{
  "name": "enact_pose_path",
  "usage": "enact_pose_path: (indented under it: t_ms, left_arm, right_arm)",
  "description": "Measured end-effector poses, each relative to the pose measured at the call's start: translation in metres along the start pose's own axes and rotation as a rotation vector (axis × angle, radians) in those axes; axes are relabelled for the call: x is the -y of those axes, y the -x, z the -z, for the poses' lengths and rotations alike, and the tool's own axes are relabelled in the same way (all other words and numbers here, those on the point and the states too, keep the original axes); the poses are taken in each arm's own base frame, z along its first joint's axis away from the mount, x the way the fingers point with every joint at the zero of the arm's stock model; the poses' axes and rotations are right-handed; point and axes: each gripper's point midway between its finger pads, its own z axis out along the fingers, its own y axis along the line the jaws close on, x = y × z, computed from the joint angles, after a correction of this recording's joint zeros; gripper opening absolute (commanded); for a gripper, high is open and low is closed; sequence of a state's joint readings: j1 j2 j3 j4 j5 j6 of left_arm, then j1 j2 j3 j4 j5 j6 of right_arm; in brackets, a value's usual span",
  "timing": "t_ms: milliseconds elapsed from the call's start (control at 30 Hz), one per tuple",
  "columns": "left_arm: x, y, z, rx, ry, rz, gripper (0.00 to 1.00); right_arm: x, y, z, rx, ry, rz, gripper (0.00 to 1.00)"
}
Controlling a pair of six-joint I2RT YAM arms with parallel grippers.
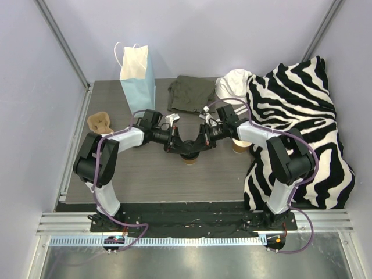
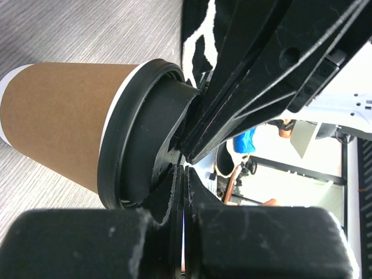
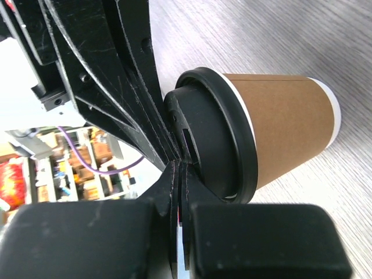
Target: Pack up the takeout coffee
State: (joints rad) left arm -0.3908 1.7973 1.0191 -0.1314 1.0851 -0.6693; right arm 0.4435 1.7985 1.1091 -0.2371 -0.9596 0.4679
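takeout coffee (image 1: 190, 158) upright mid-table, well short of blue paper bag (image 1: 139, 78) | left gripper (image 2: 183, 174) and right gripper (image 3: 177, 170) both closed, empty, tips on black lid (image 3: 221, 133) | judged light, crushable; best gripped gently around the kraft wall below the lid

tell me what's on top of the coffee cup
A black lid caps the takeout coffee; the left gripper and right gripper, both shut, touch it with their tips. The lid hides the contents.

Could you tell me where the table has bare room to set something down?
Bare tabletop runs along the near edge, between the arm bases and the takeout coffee. Crowded: the centre, where left hand and right hand meet; the far side, blue paper bag and olive cloth; the right, zebra blanket.
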Motion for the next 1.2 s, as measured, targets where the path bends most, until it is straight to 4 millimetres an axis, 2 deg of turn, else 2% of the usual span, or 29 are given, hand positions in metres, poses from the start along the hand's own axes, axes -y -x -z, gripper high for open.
enact_pose_path:
  t_ms: [367, 1200]
  left_arm:
    - [-0.0022, 0.0012, 0.0007, -0.028, -0.052, 0.030, 0.00]
    - [-0.0043, 0.0035, 0.0012, -0.074, -0.097, 0.093, 0.00]
  right_arm:
    - [0.0024, 0.0009, -0.0011, -0.010, 0.081, -0.035, 0.01]
    - [0.0069, 0.0034, -0.0007, -0.013, 0.105, -0.073, 0.01]
